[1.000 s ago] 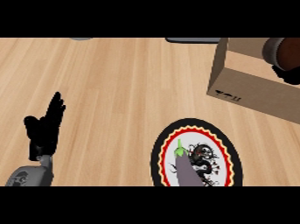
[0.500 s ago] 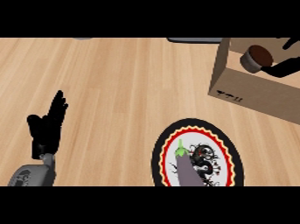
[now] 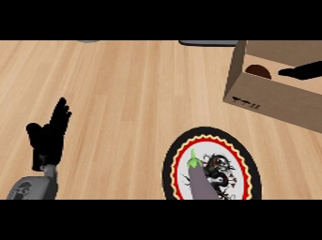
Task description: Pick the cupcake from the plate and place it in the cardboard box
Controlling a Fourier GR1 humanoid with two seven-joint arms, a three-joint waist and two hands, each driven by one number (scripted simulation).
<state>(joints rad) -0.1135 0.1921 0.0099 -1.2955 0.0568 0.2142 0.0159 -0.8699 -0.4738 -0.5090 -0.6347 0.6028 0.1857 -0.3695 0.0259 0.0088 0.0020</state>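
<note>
- Cupcake (image 3: 259, 71) sits inside the cardboard box (image 3: 281, 101), low against its left inner wall; only a brown rounded top shows over the box's near wall, and the rest is hidden.
- The box stands at the upper right of the wooden counter (image 3: 135, 84), its right part cut off by the view's edge, with small black marks printed on its near left corner.
- The plate (image 3: 241, 157), black-rimmed with a red and yellow zigzag ring and a dark figure on white, lies near the box on its lower left side, apart from it; its lower edge is cut off.
- An eggplant (image 3: 199, 176) with a green stem lies on the plate, running off the bottom of the view.
- The right hand (image 3: 307, 69) shows only as dark fingers stretched out straight over the box's opening, just right of the cupcake and holding nothing; its palm is out of view.
- The left hand (image 3: 49, 136) rests at the lower left, fingers straight and pointing up, holding nothing, well apart from plate and box.
- Two dark shapes at the counter's far edge are too cut off to tell.
</note>
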